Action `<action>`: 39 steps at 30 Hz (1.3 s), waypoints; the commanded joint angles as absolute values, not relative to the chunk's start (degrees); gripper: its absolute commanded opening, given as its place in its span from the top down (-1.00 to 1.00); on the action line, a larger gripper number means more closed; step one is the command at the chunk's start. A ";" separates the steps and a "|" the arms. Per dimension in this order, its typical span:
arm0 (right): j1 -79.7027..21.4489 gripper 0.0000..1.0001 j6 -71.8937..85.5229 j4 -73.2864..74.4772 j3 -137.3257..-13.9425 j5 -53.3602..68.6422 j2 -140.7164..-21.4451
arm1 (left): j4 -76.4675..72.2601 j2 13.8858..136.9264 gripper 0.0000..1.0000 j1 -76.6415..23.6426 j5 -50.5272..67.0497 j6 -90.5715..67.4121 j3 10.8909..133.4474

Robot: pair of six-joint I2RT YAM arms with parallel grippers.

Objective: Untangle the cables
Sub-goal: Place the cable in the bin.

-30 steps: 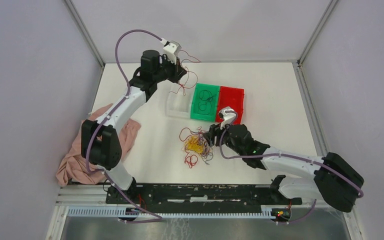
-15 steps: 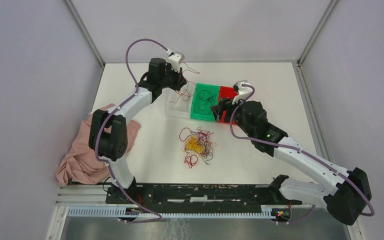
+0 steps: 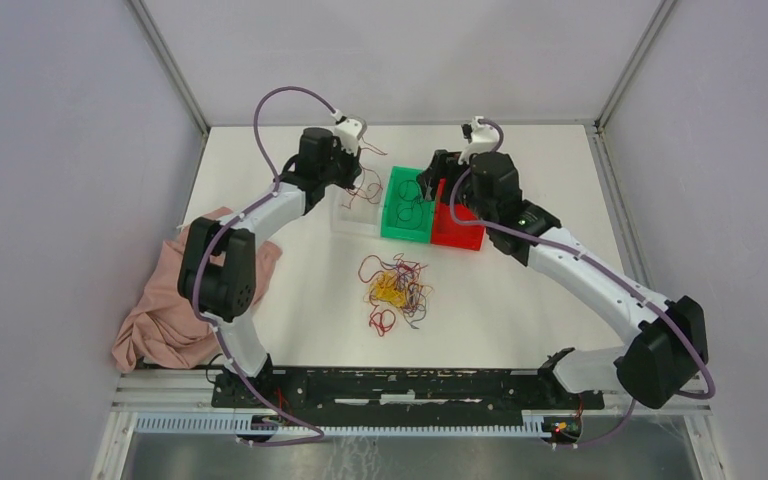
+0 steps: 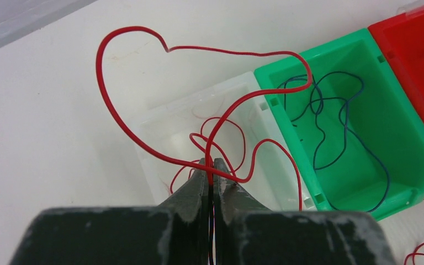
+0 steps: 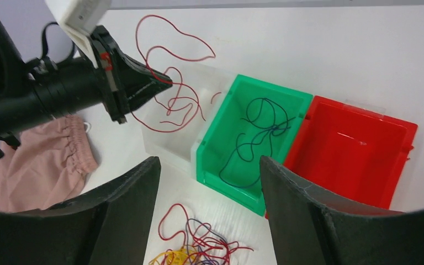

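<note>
A tangle of red, yellow and dark cables [image 3: 396,291] lies on the white table in front of the bins; it also shows in the right wrist view [image 5: 197,249]. My left gripper [image 3: 357,168] [image 4: 210,164] is shut on a red cable [image 4: 143,41] that loops over a clear bin [image 4: 160,124], where more red strands lie. A dark blue cable [image 4: 331,110] lies in the green bin [image 3: 396,228] [image 5: 212,163]. My right gripper [image 3: 438,172] [image 5: 210,165] is open and empty, high above the green and red bins.
A red bin [image 3: 457,232] [image 5: 320,138] stands right of the green one, with no cable showing in it. A pink cloth [image 3: 175,300] lies at the table's left edge. Grey walls enclose the back and sides.
My right arm has swung from the tangle to the far side, above the bins, its jaws empty. My left gripper has come down over the clear bin with the red cable.
</note>
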State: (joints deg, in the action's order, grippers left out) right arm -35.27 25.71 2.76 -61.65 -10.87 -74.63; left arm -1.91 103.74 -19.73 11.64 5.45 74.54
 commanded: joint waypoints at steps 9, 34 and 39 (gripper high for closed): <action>-32.11 -0.44 33.22 3.87 -74.38 -3.30 -86.36 | -6.27 103.05 0.65 -20.40 8.66 18.36 69.17; -31.14 -0.39 33.29 4.54 -70.55 -0.68 -87.64 | 16.15 101.62 -0.69 -13.62 27.75 18.38 87.30; -30.98 -0.38 33.28 5.19 -71.67 -0.25 -88.88 | 15.10 108.19 -0.54 -13.56 29.73 13.58 93.19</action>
State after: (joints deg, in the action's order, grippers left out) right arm -31.38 34.00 6.44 -70.02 -0.97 -89.06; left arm 15.25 103.50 -13.23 25.45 19.05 89.45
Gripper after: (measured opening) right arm 0.693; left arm 0.781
